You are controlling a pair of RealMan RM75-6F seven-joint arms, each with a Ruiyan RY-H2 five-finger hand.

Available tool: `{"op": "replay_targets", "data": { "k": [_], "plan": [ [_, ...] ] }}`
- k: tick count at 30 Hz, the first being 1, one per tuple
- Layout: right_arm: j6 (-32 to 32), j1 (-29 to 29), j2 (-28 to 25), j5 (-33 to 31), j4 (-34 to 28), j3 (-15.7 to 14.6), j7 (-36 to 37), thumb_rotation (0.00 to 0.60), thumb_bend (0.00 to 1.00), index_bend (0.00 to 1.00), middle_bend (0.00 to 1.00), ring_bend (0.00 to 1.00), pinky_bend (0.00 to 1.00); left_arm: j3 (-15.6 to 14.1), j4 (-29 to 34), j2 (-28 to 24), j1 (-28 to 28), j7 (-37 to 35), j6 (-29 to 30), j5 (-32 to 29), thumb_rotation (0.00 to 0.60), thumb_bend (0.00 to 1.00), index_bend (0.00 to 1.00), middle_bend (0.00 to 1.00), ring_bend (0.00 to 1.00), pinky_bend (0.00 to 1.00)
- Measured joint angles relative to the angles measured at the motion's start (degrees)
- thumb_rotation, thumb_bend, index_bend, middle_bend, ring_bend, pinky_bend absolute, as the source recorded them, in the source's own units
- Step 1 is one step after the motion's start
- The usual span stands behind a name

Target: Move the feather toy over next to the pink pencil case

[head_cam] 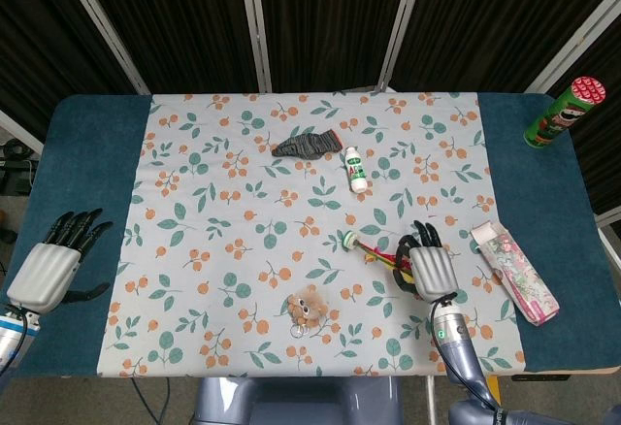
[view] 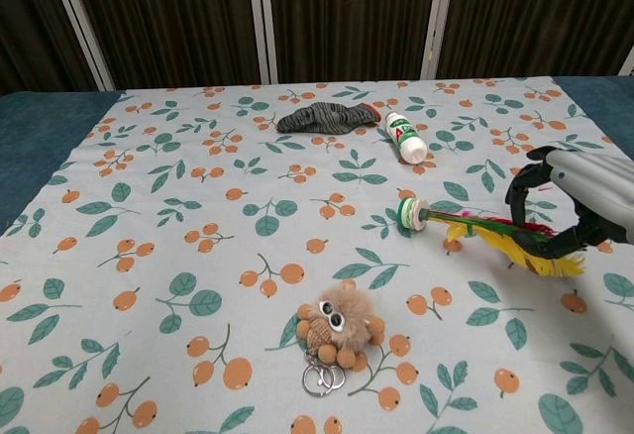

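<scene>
The feather toy [head_cam: 374, 247] [view: 475, 232] has a green-and-white round base and red, yellow and green feathers. My right hand [head_cam: 432, 268] [view: 580, 201] grips its feather end, fingers curled around it. The base end [view: 407, 213] rests on the floral cloth and points left. The pink floral pencil case [head_cam: 514, 272] lies to the right of that hand, near the cloth's right edge, and only the head view shows it. My left hand [head_cam: 49, 268] is held open above the blue table at the far left, holding nothing.
A grey sock [head_cam: 308, 144] and a small white bottle [head_cam: 355, 169] lie at the middle back. A fuzzy brown plush keychain [head_cam: 309, 307] sits near the front edge. A green can [head_cam: 563, 112] stands at the back right corner.
</scene>
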State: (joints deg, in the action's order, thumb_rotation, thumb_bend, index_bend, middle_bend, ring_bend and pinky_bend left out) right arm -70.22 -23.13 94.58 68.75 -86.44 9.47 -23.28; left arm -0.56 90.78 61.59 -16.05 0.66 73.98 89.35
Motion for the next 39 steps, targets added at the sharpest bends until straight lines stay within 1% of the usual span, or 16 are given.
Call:
{"op": "replay_targets", "data": {
  "k": [6, 10, 13, 22, 27, 39],
  "plan": [
    [-0.1, -1.5, -4.4, 1.8, -3.5, 0.8, -4.2, 0.600, 0.36, 0.64, 0.34, 0.03, 0.00, 0.0, 0.0, 0.0, 0.0, 0.1, 0.0, 0.0, 0.529, 0.21, 0.11, 0.00, 0.00, 0.00],
    [0.2, -2.8, -8.6, 3.1, -5.7, 1.2, -8.4, 0.600, 0.36, 0.64, 0.34, 0.03, 0.00, 0.0, 0.1, 0.0, 0.0, 0.2, 0.0, -0.1, 0.531, 0.21, 0.11, 0.00, 0.00, 0.00],
    [0.0, -3.7, -10.7, 4.5, -6.5, 1.4, -12.2, 0.600, 0.36, 0.64, 0.34, 0.03, 0.00, 0.0, 0.1, 0.1, 0.0, 0.2, 0.0, -0.1, 0.532, 0.21, 0.11, 0.00, 0.00, 0.00],
    [-0.4, -6.0, -13.9, 7.7, -7.0, 0.7, -23.3, 0.600, 0.36, 0.65, 0.34, 0.03, 0.00, 0.0, 0.1, 0.0, 0.0, 0.2, 0.0, -0.1, 0.532, 0.21, 0.11, 0.00, 0.00, 0.00],
    [0.3, -6.9, -14.5, 7.2, -6.8, 0.0, -28.1, 0.600, 0.36, 0.65, 0.34, 0.03, 0.00, 0.0, 0.1, 0.0, 0.0, 0.1, -0.1, -0.1, 0.529, 0.21, 0.11, 0.00, 0.00, 0.00],
    [2.9, -9.1, -17.4, 2.5, -8.2, -0.5, -37.2, 0.600, 0.37, 0.65, 0.34, 0.03, 0.00, 0.0, 0.1, 0.0, 0.0, 0.1, -0.1, -0.1, 0.532, 0.21, 0.11, 0.00, 0.00, 0.00]
  ]
}}
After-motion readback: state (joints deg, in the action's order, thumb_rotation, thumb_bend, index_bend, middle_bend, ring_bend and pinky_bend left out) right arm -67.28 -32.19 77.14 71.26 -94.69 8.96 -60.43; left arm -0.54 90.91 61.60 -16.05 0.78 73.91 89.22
